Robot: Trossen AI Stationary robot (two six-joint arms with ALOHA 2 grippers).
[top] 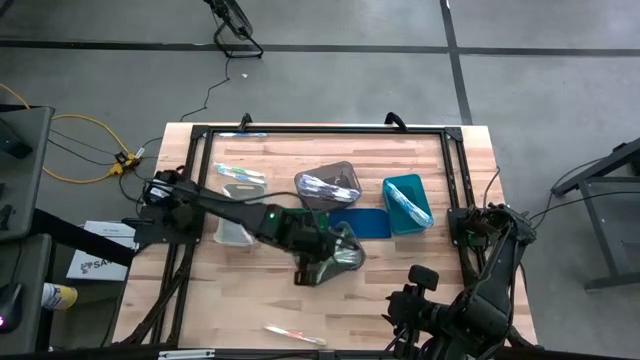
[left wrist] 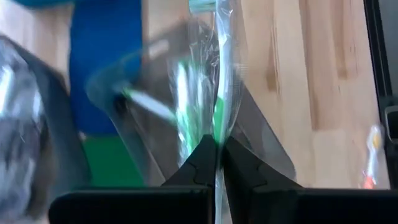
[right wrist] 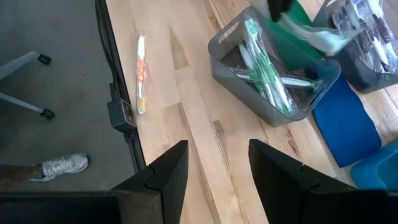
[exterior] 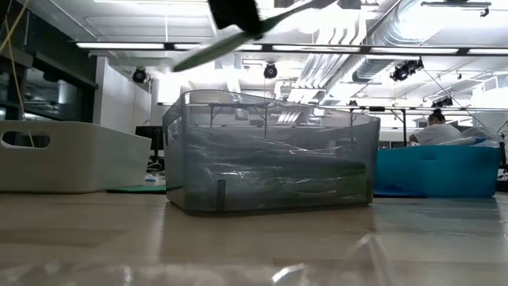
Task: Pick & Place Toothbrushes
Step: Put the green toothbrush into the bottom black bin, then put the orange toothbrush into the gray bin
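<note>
Worktop (top: 400, 290) of pale wood, carrying several bins and flat mats.
Left arm reaching across to centre; right arm parked at near right edge, right gripper (right wrist: 214, 171) open and empty, well apart from everything.
Grey bin (right wrist: 273, 74) just below left gripper, already holding several wrapped toothbrushes.
Left gripper (left wrist: 217, 158) closed on wrapped toothbrush (left wrist: 214, 74), pinched by handle through crinkly clear wrapper, brush hanging above grey bin.
Loose toothbrush (right wrist: 141, 71) lying near worktop edge, another pair (top: 240, 174) at far left, not yet picked.

Risks, judged:
- Slippery film between fingers and handle; could slide out or swing, dropping brush outside bin.
- Wrapper possibly clinging to fingers on release.
- Long brush possibly catching bin rim and tipping out.
</note>
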